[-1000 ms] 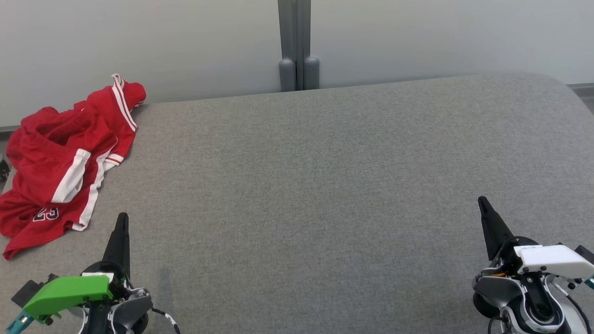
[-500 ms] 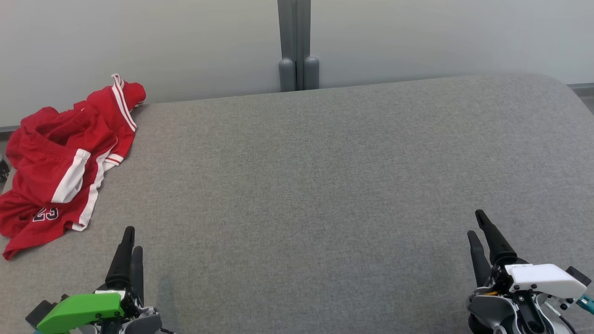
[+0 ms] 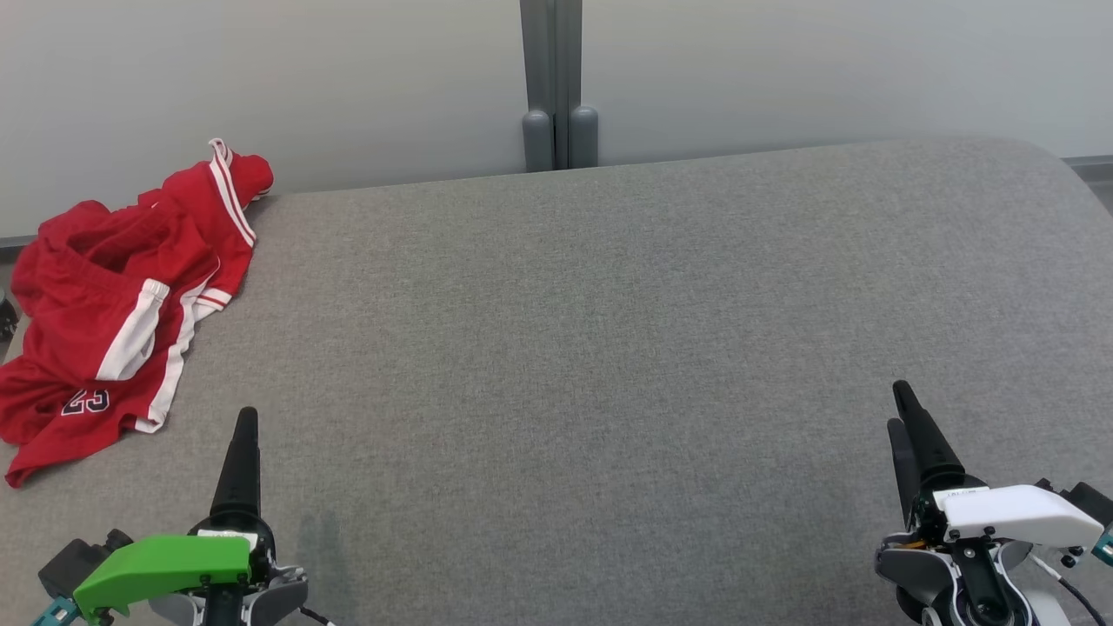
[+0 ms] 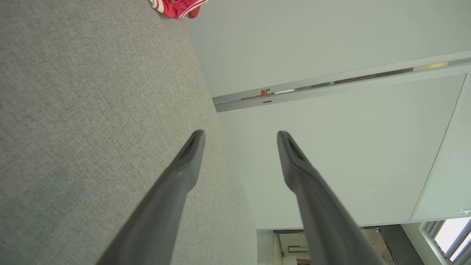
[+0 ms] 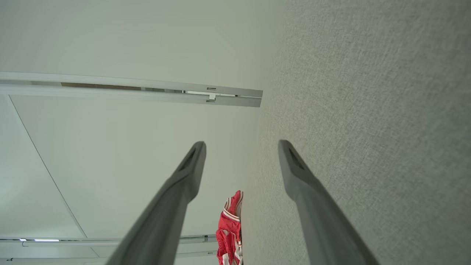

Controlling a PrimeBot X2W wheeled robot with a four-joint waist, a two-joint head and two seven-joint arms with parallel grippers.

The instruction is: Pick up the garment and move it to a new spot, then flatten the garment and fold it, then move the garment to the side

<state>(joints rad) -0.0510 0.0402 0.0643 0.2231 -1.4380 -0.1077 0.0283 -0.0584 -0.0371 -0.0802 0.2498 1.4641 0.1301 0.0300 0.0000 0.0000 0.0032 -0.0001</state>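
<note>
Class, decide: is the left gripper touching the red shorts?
Apart. The head view shows a strip of grey surface between the left gripper and the shorts.

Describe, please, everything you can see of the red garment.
The garment is bright red, thin, sporty-looking fabric with white stripes along its seams and hems, and a dark "23" edged in white near its near end. It looks like athletic shorts, though the crumpling hides the full shape. It lies bunched and unfolded at the far left of the grey cloth surface, with folds raised at its far end, and seems to reach over that surface's left edge. Only the surface touches it.
</note>
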